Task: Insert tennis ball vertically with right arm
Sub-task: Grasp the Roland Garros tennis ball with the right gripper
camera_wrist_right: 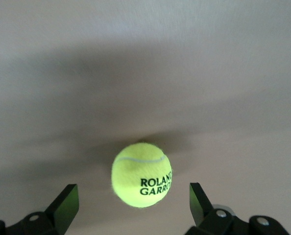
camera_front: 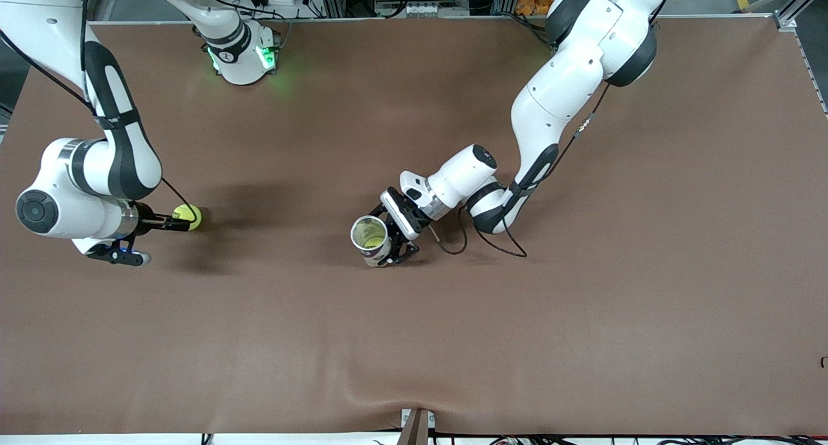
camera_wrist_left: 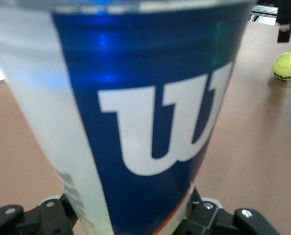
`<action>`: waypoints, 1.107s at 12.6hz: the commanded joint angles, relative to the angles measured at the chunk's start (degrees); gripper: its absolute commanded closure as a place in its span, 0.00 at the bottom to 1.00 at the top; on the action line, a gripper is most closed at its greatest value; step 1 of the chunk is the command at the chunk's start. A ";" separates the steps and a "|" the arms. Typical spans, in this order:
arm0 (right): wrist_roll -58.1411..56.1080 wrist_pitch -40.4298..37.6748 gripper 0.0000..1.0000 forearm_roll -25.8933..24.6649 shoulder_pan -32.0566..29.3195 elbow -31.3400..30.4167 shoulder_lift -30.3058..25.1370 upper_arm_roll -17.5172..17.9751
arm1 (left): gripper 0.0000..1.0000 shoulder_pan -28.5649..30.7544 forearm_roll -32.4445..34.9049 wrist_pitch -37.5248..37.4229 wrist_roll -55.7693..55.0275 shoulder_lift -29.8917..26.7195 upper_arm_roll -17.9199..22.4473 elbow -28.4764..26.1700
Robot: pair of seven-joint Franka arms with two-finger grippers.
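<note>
A: Right gripper up above the right arm's end of the table, fingers spread wide. Ball sitting on the table beyond the tips, not pinched yet.

B: Yep, gaps on both sides of the ball in the right wrist view. Left gripper?

A: Mid-table, clamped on the can. Can upright, mouth open to the top, something yellow-green down inside. Ball well apart from the can.
</note>
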 commanded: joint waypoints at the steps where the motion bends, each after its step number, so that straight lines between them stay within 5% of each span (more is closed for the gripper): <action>1: -0.30 1.04 0.00 -1.06 -0.70 -2.74 -1.24 1.33 | 0.18 -0.18 0.85 0.94 -0.09 0.13 0.41 0.75; 11: -2.14 6.92 0.00 -1.06 -2.63 -5.64 2.18 1.33 | 0.18 -0.09 0.85 1.02 -0.09 0.05 0.41 0.75; 13: -2.05 7.19 0.66 -0.89 -2.98 -5.64 2.53 1.33 | 0.18 -0.01 0.85 1.02 -0.09 -0.04 0.41 0.75; 14: -1.97 7.19 0.78 -0.71 -2.98 -5.55 2.53 1.42 | 0.18 -0.01 0.76 1.02 -0.09 -0.04 0.33 0.75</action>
